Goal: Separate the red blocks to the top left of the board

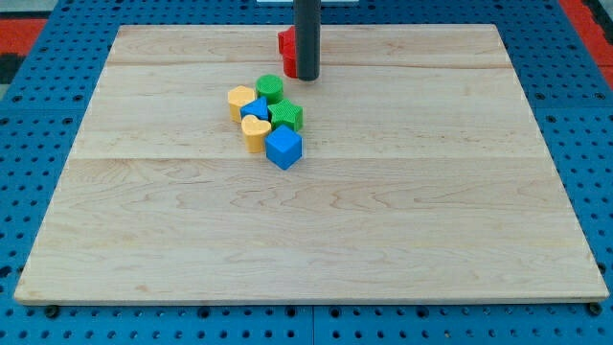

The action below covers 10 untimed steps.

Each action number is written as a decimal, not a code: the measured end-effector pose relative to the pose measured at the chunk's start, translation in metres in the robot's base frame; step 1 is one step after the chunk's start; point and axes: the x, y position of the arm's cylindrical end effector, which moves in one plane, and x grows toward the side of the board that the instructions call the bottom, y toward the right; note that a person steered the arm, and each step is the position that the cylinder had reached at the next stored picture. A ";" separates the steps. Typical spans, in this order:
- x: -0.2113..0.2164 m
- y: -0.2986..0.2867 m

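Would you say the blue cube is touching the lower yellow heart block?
Touching. The camera view shows the blue cube pressed against the right side of the lower yellow heart, with no wood visible between them.

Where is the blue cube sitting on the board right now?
The blue cube sits left of the board's centre, at the lower right end of the block cluster, touching the yellow heart on its left and just below the green block.

A pale wooden desk (316, 249) lies on a blue pegboard surface (38, 192) dotted with holes. Red pegboard (29, 29) shows beyond the desk's top corners.
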 end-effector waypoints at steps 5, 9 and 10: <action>-0.089 -0.041; -0.054 -0.124; -0.054 -0.192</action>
